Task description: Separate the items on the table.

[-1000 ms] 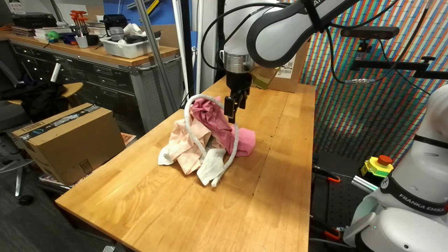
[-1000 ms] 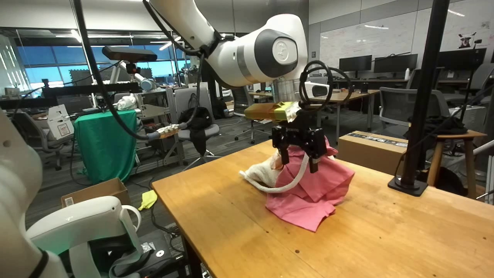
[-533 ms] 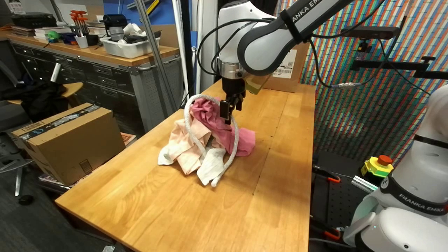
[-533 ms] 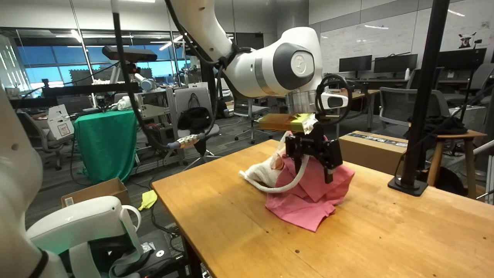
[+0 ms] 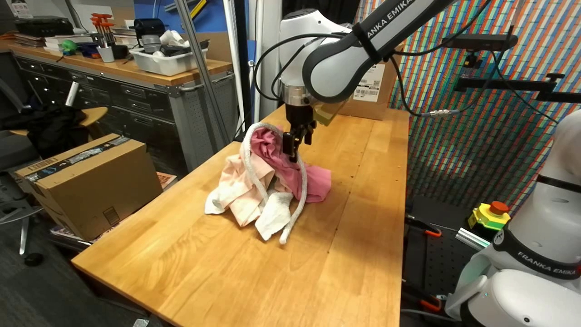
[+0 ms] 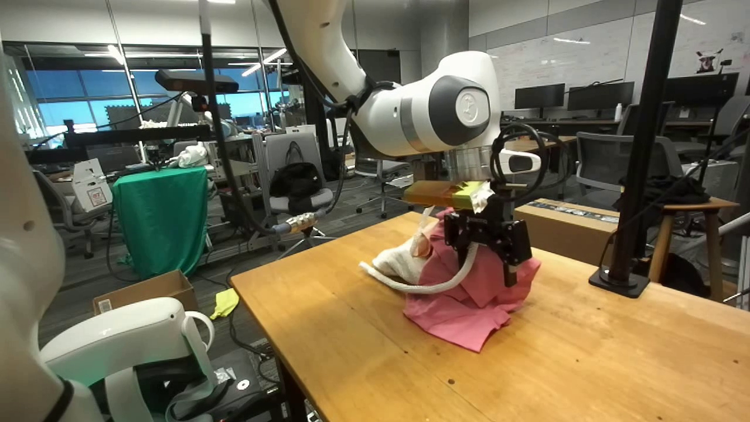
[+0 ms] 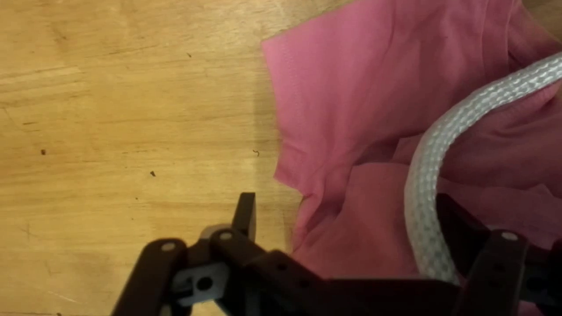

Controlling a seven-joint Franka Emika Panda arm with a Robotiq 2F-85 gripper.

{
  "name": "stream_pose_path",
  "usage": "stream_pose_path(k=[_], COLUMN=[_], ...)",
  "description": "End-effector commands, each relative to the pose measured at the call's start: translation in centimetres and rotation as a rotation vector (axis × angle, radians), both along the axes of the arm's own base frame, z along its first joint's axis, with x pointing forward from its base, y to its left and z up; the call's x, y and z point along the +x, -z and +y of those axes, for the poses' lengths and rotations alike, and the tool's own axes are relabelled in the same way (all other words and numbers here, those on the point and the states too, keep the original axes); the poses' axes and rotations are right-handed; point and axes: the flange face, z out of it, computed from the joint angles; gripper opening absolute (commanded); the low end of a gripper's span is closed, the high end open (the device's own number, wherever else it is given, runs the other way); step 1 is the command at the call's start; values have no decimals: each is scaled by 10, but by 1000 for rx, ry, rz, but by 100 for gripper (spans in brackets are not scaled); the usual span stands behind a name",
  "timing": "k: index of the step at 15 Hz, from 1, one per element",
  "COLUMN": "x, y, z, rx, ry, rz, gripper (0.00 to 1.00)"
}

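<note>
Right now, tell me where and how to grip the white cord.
Grip the white cord at its bend over the pink cloth, probably best from above: there it passes on top of the cloth and runs within the open gripper, roughly across its closing direction.

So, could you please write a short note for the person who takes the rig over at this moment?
Gripper: open, at the pink cloth, nothing gripped; the white cord runs between its jaws, contact unclear.
Things: pink cloth, peach cloth and white cloth lie heaped together on the table, the cord looped across the top.
Done: no cloth lies apart yet.
Left: separate all three cloths; I would probably free the cord first.
</note>
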Motion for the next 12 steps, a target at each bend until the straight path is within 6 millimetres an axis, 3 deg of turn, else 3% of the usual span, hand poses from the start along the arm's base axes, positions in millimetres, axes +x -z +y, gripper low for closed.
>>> stream_pose_path(k=[1, 2, 4, 10, 12], x=[10, 10, 9, 7, 5], y=[-4, -4, -4, -12, -16], z=[-3, -3, -3, -1, 0], rx=[-17, -17, -17, -12, -13], ry=[6, 7, 7, 7, 6], rz=[-22, -23, -23, -41, -45], gripper=[100, 75, 68, 20, 9])
